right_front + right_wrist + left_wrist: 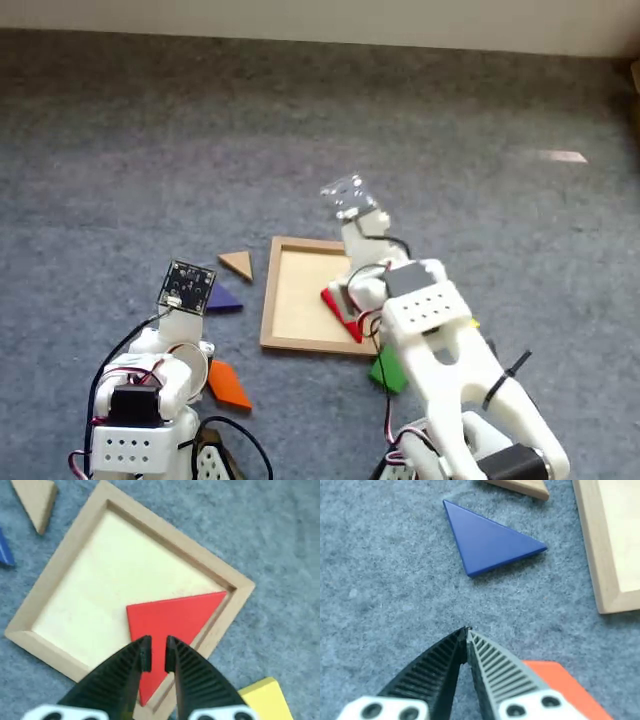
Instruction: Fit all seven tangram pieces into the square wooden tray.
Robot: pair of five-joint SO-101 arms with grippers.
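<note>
Tray (52,575): square pale wood, raised rim.
Red triangle (175,615): smooth, flat, in tray.
Left gripper (466,632): ribbed, closed, empty.
Right gripper (156,654): slightly parted, holding nothing.

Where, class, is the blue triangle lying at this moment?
In the high view the blue triangle lies on the carpet left of the wooden tray, between the plain wooden triangle behind it and the orange piece nearer the arms.

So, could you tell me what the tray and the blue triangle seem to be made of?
The tray looks like pale, matte bare wood, with a visible corner joint. The blue triangle is probably painted wood: smooth, even, slightly glossy coat; plastic cannot be ruled out.
</note>
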